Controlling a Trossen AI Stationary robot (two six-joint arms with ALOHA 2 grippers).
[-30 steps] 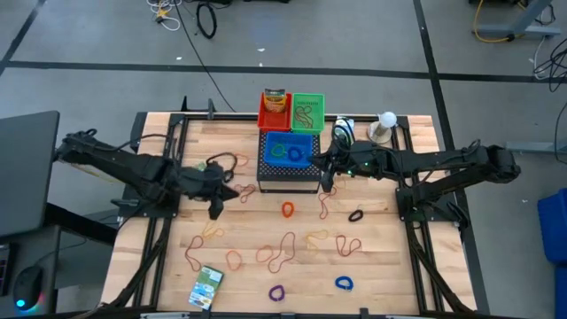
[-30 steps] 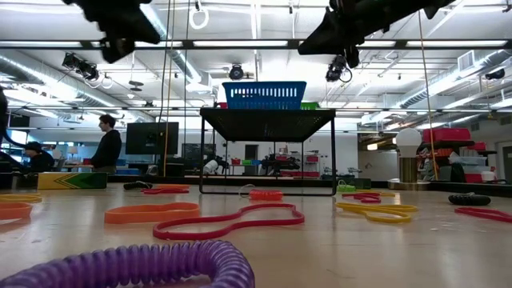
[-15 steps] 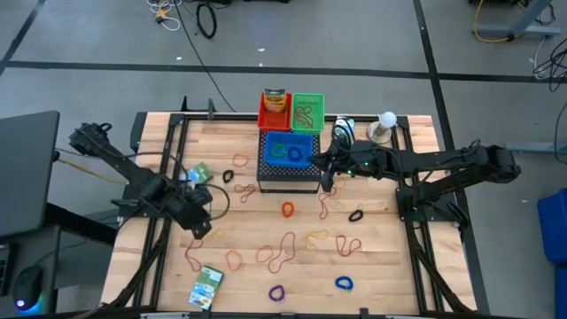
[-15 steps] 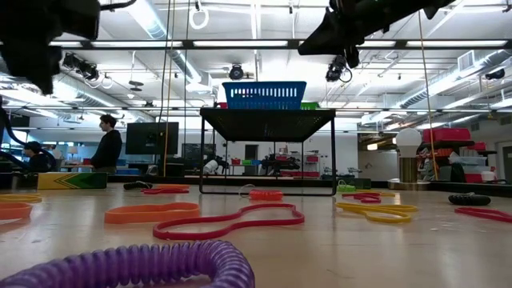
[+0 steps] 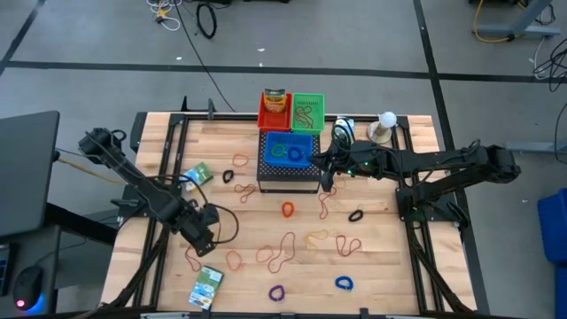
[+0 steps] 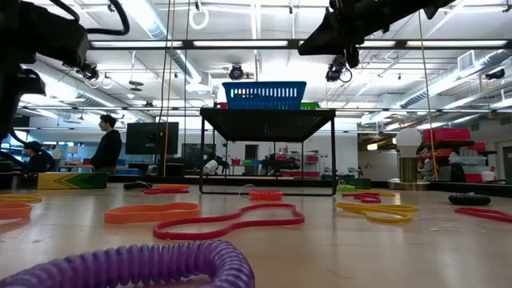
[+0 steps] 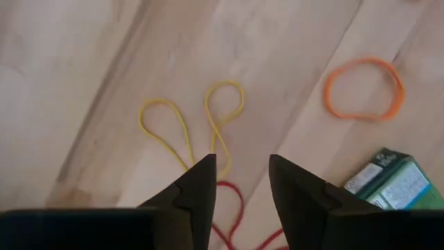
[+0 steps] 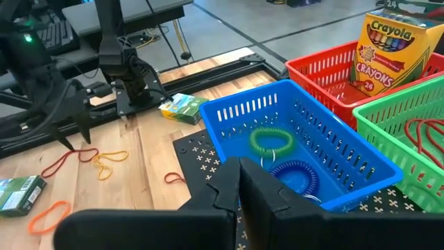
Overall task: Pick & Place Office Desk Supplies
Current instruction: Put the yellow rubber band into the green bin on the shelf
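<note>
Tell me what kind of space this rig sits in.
Probably a robotics lab or workshop: exposed ceiling ducts and strip lights, loose cables on the taped grey floor, and a wooden-slat table on a black metal frame with sorting baskets.

In the left wrist view the red rubber band point(image 7: 232, 215) runs behind the left end effector point(image 7: 241, 182) and out of frame, and the green-white box point(image 7: 388, 182) is cut by the edge. The purple loop point(image 6: 136, 266), perhaps coiled, blurs in the low view.
</note>
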